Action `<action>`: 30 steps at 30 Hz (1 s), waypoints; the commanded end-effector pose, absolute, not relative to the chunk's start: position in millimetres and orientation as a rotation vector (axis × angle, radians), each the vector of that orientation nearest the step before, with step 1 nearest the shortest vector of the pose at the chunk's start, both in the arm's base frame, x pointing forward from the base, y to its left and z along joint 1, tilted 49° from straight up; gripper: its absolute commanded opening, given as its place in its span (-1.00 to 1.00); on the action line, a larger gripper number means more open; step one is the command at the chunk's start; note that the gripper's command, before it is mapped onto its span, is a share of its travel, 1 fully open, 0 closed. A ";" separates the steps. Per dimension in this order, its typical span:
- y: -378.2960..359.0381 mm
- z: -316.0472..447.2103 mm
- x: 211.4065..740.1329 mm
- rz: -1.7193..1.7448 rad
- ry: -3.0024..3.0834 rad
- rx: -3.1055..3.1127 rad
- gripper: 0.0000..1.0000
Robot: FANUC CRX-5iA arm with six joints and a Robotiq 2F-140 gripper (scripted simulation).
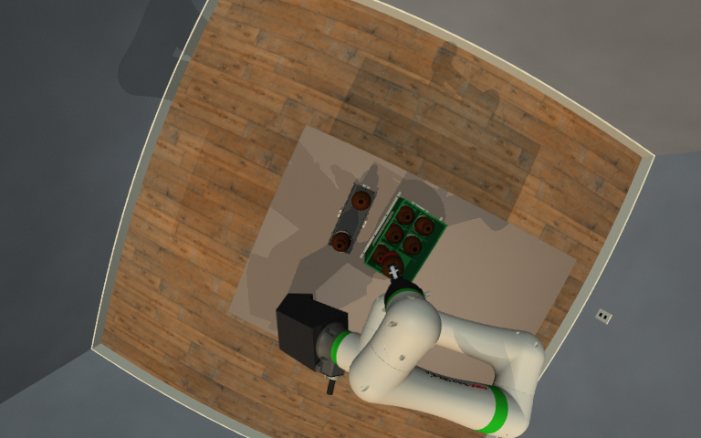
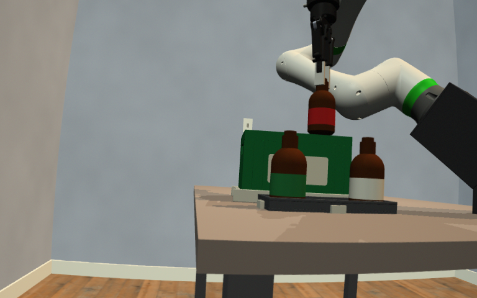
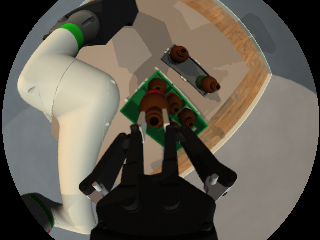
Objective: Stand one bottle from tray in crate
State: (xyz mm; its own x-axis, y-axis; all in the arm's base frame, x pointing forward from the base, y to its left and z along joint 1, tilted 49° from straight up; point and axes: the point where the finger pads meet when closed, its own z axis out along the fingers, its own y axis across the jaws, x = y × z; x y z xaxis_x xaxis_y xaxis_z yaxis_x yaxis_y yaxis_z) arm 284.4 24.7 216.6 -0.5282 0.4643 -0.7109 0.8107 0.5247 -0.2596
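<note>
My gripper is shut on the neck of a brown bottle with a red label. The bottle hangs upright above the near end of the green crate, its base showing just over the front wall's top edge. Other brown bottles stand in several crate cells; the held bottle partly covers one in the top view. A bottle with a green label and one with a white label stand upright at opposite ends of the dark tray.
The crate stands level beside the tray on the table. Small pale blocks sit against the tray, and a pale strip lies along the crate's tray side. The black robot base is near the table's edge.
</note>
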 end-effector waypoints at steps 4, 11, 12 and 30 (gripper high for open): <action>17.5 222.9 279.0 -0.787 2.191 1.032 -1.00; 11.3 227.9 274.5 -0.787 2.191 1.032 -1.00; 10.2 228.9 273.7 -0.787 2.191 1.032 -1.00; -5.5 241.6 262.6 -0.787 2.191 1.032 -1.00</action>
State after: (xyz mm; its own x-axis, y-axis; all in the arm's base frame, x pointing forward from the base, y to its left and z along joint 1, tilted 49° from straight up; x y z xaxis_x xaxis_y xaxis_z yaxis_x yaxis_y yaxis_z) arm 263.3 -4.6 240.6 -0.5282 0.4643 -0.7109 0.8107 0.5247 -0.2596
